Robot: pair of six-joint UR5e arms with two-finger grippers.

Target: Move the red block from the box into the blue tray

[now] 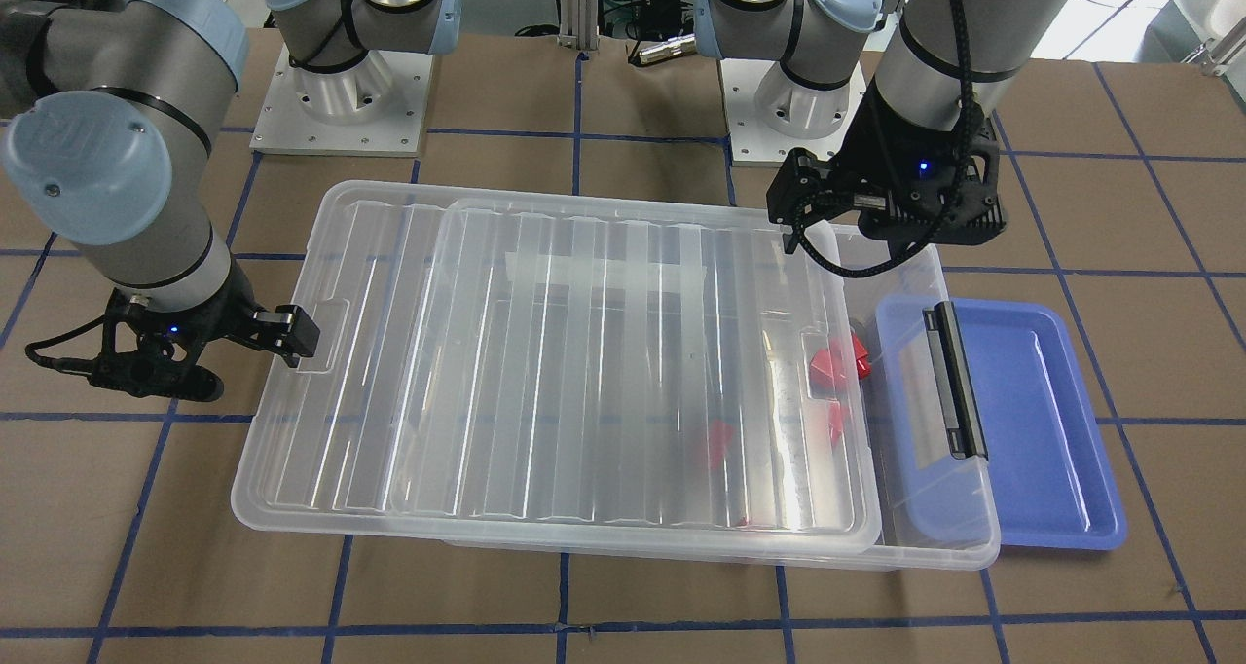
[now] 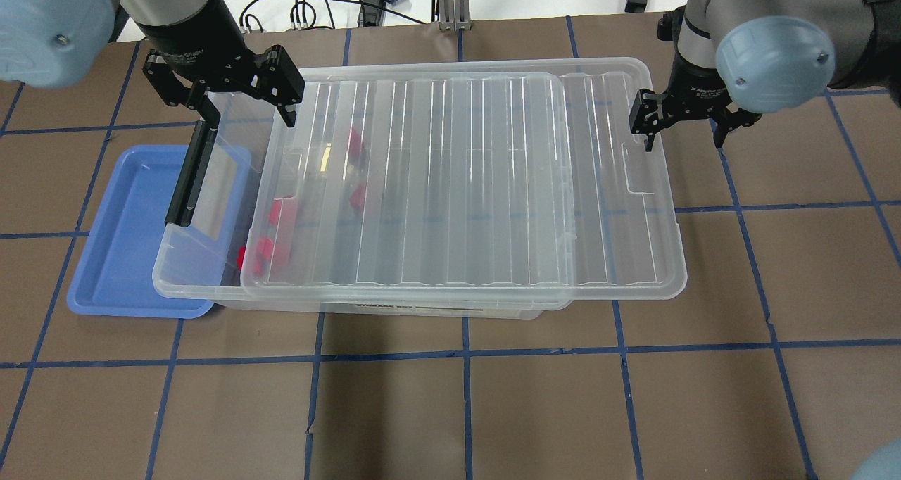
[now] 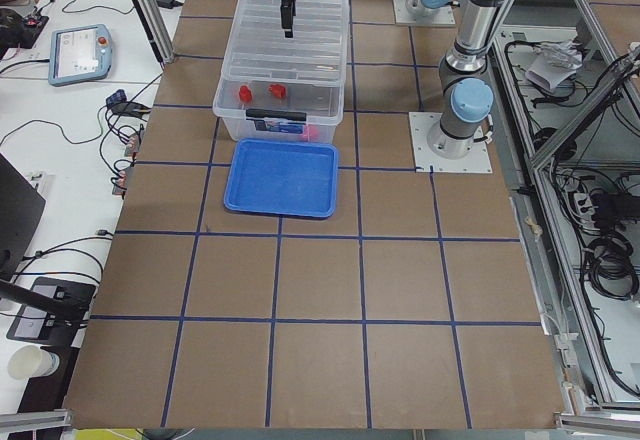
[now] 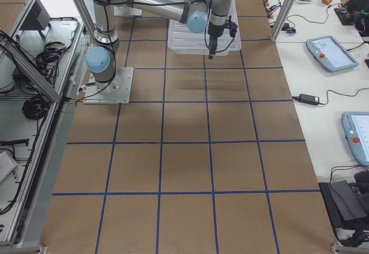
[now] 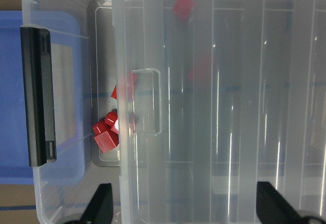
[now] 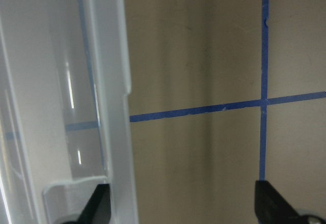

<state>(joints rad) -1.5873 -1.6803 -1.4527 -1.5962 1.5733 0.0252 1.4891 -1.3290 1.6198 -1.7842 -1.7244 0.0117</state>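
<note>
Biggest worry here: the ribbed lid (image 2: 457, 184) is only sitting slid toward the robot's right, leaving a thin open strip at the black latch (image 2: 190, 177) end of the box (image 2: 184, 283). The red blocks (image 5: 108, 132) are lying in the bottom of the box, one small cluster showing in that strip and the rest sitting under the lid. If the left gripper (image 2: 245, 105) is going down for one, I reckon a finger could be clipping the lid's edge or the box wall, since the gap looks tight. The lid is also overhanging the box on the right, so a nudge could be tipping or sliding it. And the blue tray (image 2: 116, 255) is lying on the surface partly tucked under the latch end, so a drop near that side might be bouncing off the rim.

Jaws: the left ones are hanging wide open above the box's far corner, holding nothing. The right gripper (image 2: 683, 124) is also spread wide and empty, one finger sitting right at the lid's rim. I can't tell if it's touching.
</note>
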